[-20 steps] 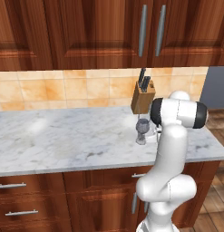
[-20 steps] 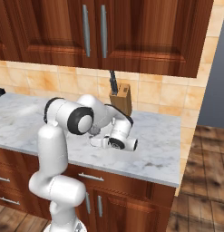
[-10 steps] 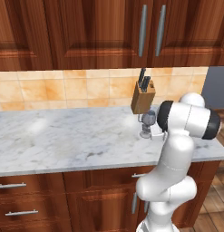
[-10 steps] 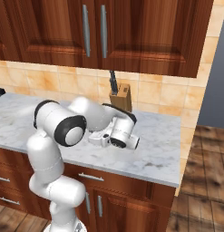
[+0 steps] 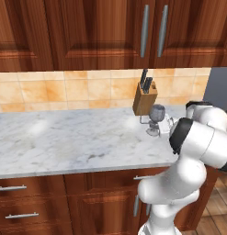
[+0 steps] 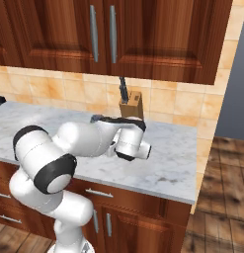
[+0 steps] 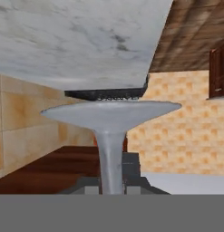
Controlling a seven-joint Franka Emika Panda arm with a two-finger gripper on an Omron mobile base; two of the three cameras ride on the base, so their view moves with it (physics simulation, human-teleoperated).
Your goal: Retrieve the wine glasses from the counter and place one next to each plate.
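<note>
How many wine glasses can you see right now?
1: a wine glass near the knife block on the counter, its stem in the gripper. A second may be hidden or out of view.

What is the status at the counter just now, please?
Tool shut on wine glass stem. Glass over the counter, beside knife block. Nothing in the way.

No writing, label, brand, number or sign can be read anywhere: the cabinet doors, wall tiles, marble table and knife block all carry no lettering.
</note>
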